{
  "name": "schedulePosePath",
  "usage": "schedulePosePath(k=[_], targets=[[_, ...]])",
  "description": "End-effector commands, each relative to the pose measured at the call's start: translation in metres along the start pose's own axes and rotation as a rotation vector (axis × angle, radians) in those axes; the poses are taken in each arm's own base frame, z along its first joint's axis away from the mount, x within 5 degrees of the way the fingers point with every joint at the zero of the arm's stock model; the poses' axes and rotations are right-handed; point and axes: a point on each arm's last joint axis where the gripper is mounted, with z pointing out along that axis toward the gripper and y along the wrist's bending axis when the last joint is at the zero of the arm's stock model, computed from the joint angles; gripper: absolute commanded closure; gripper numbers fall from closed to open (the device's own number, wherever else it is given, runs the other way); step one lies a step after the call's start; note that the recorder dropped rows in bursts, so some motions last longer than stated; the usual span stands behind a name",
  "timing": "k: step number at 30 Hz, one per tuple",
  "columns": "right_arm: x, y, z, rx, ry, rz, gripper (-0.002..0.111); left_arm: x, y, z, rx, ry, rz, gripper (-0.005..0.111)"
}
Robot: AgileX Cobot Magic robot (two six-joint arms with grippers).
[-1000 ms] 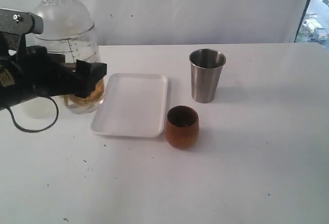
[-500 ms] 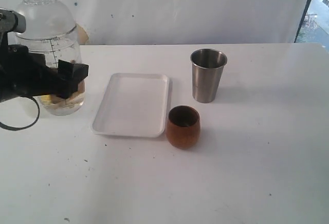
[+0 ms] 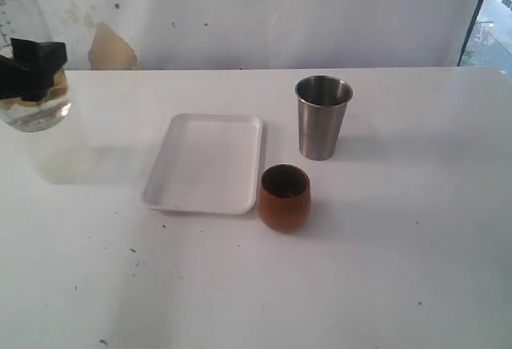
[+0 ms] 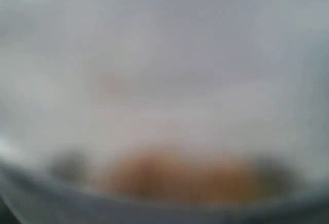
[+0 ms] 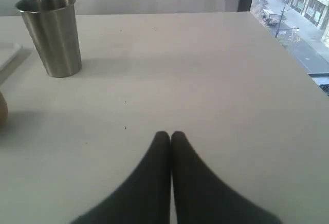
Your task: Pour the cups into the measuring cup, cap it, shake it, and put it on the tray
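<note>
seeing the measuring cup (image 3: 28, 101) at the far upper left of the exterior view, cut off by the frame edge at top and left. hanging clear of the table (image 3: 360, 269), carrying brownish bits in clear liquid at its bottom. reading the left gripper (image 3: 24, 77) as clamped on it, with black fingers (image 3: 40, 54) wrapping the lower wall. not able to tell about a cap, the top being out of frame. noting a faint pale shape (image 3: 62, 157) on the table below it; cup or shadow, cannot tell. getting only blur from the left wrist view: grey wall filling it, plus an orange-brown smear.

finding the tray (image 3: 204, 197) flat on the table at centre left, well apart from the measuring cup. spotting the tumbler (image 3: 322, 121) upright right of centre, near the tray's upper right corner, not touching it. spotting the wooden cup (image 3: 283, 201) upright below the tumbler, just beside the tray's lower right corner.

seeing the right gripper (image 5: 170, 137) in its wrist view, fingertips pressed together over the table, well apart from the tumbler.
</note>
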Motion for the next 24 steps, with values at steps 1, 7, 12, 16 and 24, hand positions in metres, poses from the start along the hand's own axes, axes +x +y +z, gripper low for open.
schedulePosePath(k=[1,7,12,16,24], targets=[[0.001,0.000,0.000,0.000,-0.002,0.004,0.108,-0.016,0.025,-0.005,-0.114,-0.098,0.133,0.107],[0.001,0.000,0.000,0.000,-0.002,0.004,0.108,-0.019,0.073,-0.004,-0.301,-0.071,0.099,0.107],[0.001,0.000,0.000,0.000,-0.002,0.004,0.108,-0.019,0.105,0.004,-0.403,-0.025,0.145,0.107],[0.001,0.000,0.000,0.000,-0.002,0.004,0.108,-0.007,0.125,0.020,-0.443,0.063,0.303,0.107],[0.001,0.000,0.000,0.000,-0.002,0.004,0.108,0.029,0.148,0.059,-0.497,0.082,0.446,0.107]])
